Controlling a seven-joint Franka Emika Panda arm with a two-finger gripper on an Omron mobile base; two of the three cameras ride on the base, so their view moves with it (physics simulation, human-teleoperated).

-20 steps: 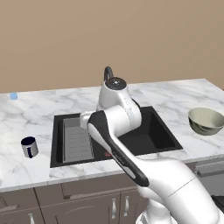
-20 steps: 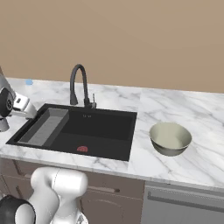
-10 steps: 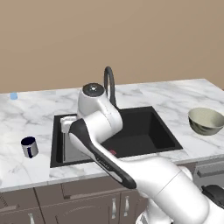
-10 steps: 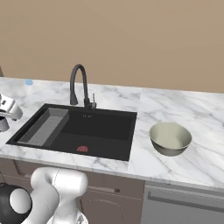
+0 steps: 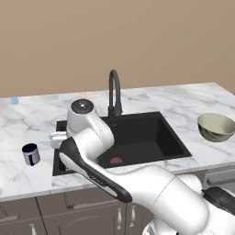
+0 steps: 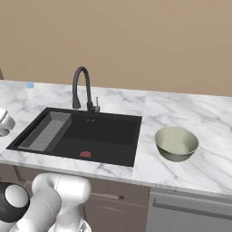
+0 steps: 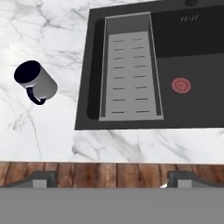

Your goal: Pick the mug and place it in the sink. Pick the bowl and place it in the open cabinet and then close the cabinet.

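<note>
Hand view: end effector spread apart above desk edge; descending off-centre could tip the upright mug beside sink.

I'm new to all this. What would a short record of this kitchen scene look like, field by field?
mug: upright on the marble counter, left of the sink
sink: black basin, nothing in it but its grey ribbed tray and red drain mark
tap: black, curved, behind the basin
bowl: pale, on the counter right of the sink
pincer: open, holding nothing, above the counter's front edge, near the mug
task progress: mug and bowl both not yet moved
</note>
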